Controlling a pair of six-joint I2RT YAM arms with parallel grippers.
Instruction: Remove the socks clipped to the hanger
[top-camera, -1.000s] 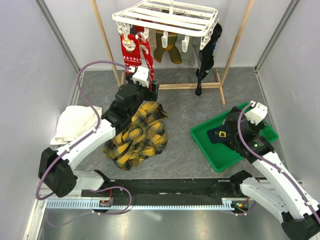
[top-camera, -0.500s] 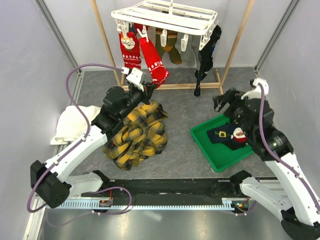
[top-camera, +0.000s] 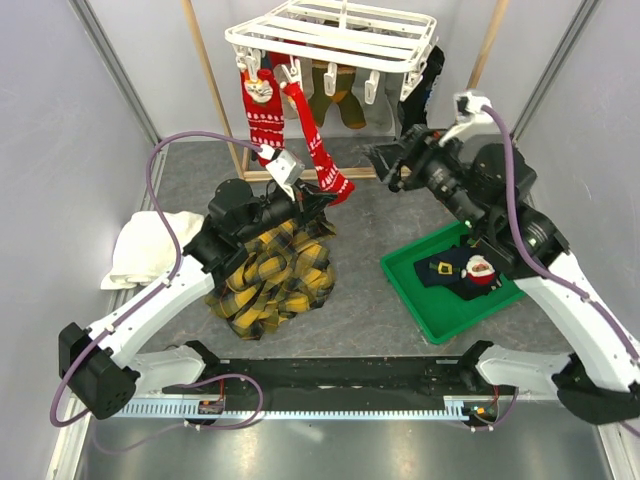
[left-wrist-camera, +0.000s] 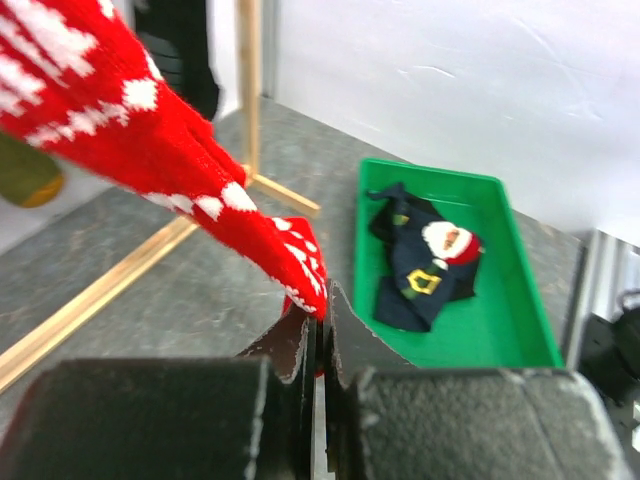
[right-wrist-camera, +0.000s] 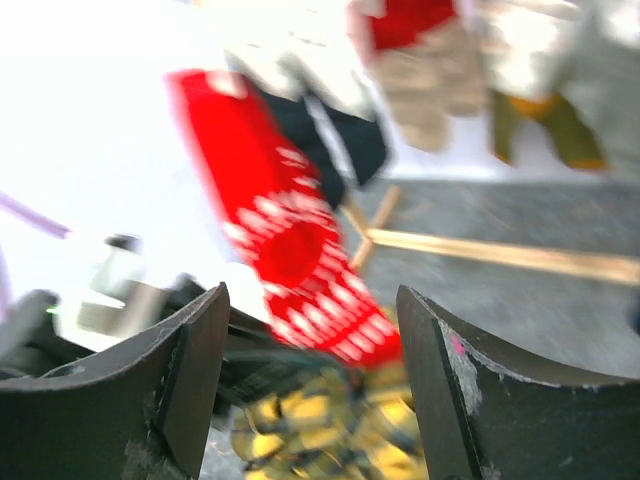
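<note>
Since 1 s ago, the right arm has risen from the green tray (top-camera: 400, 285) to the level of the hanger (top-camera: 330, 30). Over the same interval the left arm has drawn the red patterned sock (top-camera: 318, 150) down and to the right.

Left gripper (left-wrist-camera: 318, 325): jaws closed tight on the toe of the red patterned sock. The sock runs taut on a diagonal from its peg at the hanger's front edge and is not yet released.

Right gripper (right-wrist-camera: 312, 375): fingers spread wide, holding nothing. It hangs just beside the black sock (top-camera: 425, 85) at the hanger's right end. The right wrist view is blurred, so its exact aim is uncertain.

Remaining on the hanger are a second red sock (top-camera: 262, 110), the olive socks (top-camera: 340, 100) and the black sock. 2 navy socks (top-camera: 455, 270) already lie in the green tray.

Handling assessment: the socks are light, soft and stretchy, and give before a peg lets go. The hanger hangs free and tilts under the load. A steady downward pull in line with the peg is advised, with the hold taken at the toe or mid-foot. The risk is the knit slipping from the jaws or the hanger swinging.
</note>
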